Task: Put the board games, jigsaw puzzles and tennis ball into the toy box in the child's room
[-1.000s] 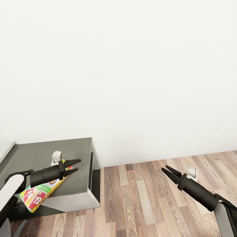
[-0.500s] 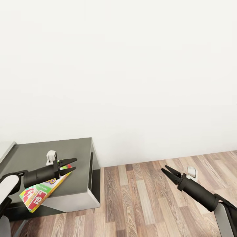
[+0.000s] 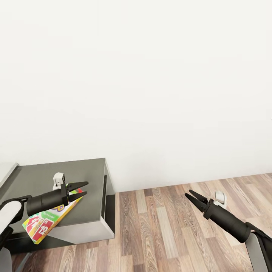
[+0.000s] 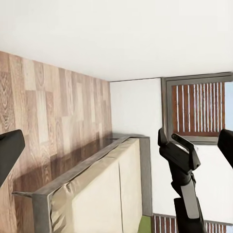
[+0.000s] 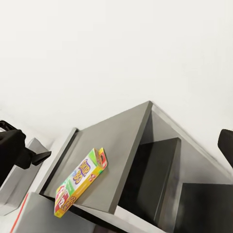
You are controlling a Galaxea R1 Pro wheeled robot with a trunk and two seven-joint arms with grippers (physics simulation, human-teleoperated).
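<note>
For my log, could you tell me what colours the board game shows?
Green, yellow and red, on the board game; the right wrist view shows it best.

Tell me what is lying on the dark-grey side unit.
A board game lies flat on the side unit, overhanging its front edge. The left gripper covers its far corner.

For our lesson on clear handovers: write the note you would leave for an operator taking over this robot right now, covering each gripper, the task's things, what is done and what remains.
Left gripper: open, empty, hanging over the dark-grey side unit.
Right gripper: open, empty, above the wood floor.
One board game lies flat on the side unit, one corner past its front edge, below the left arm; the right wrist view shows it too.
The bed appears in the left wrist view.
Done: nothing that can be confirmed from here.
Left: get this board game into the toy box, then the other toys.
</note>
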